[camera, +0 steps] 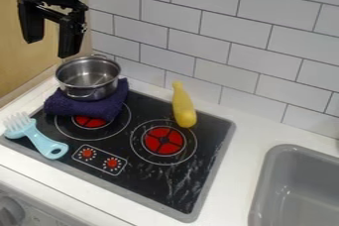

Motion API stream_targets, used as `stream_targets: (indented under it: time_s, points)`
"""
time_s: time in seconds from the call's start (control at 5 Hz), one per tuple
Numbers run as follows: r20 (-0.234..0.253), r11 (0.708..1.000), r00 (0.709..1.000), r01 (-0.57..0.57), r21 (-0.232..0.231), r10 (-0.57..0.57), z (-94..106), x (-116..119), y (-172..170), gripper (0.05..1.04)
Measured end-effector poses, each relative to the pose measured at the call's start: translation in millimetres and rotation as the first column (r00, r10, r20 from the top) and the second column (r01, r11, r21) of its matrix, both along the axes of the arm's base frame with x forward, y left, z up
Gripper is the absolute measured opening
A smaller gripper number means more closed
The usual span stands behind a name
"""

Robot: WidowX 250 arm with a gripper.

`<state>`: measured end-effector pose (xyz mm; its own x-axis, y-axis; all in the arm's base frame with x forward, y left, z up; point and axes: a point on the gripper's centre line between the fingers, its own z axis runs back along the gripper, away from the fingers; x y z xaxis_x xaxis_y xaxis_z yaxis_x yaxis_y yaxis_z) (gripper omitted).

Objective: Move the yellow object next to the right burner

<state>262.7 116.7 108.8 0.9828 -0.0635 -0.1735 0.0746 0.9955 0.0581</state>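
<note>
Gripper: the black gripper (50, 46) hangs at the upper left of the view, fingertips down.
Jaws: released, spread well apart, with nothing between them.
Pot: the metal pot (88, 82) is the nearest thing, below the jaws in view and slightly to the right, upright on the cloth.
Cloth: the folded dark purple cloth (84, 106) is next below the jaws, under the pot.
Left burner: the left burner (89, 121) is farther below the jaws, partly covered by the cloth.
Brush: the light blue brush (41, 140) lies well below the jaws, bristles to the left, across the stove's edge.
Yellow object: the yellow object (183, 102) lies well apart from the jaws, to their right and lower, on the back of the stove; its wide end is just beside the right burner.
Knobs: the red knobs (112, 162) are well below the jaws, slightly right.
Right burner: the right burner (163, 140) is lower right of the jaws, beyond the knobs.
Sink: the grey sink (265, 178) is farthest from the jaws, at the lower right.
</note>
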Motion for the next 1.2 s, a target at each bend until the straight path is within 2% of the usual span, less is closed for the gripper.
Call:
stream_targets:
  time_s: [0.2,0.4,0.6,0.8,1.0,1.2]
  points:
    - [-0.05,1.0,0.999,-0.004,-0.023,0.003,-12.5,-9.1,-5.7,0.998]
    - [-0.041,0.998,0.998,-0.048,-0.039,0.047,-14.7,-2.1,-25.6,0.998]
    - [-0.02,0.998,0.998,-0.062,-0.005,0.062,-15.0,13.5,-61.7,0.998]
    - [0.029,0.987,0.987,-0.158,-0.008,0.158,-14.0,29.5,-93.5,0.998]
    - [0.072,0.953,0.951,-0.302,-0.02,0.302,-15.1,42.2,-118.8,0.998]
    - [0.11,0.878,0.872,-0.478,-0.016,0.477,-21.8,59.1,-139.3,0.998]
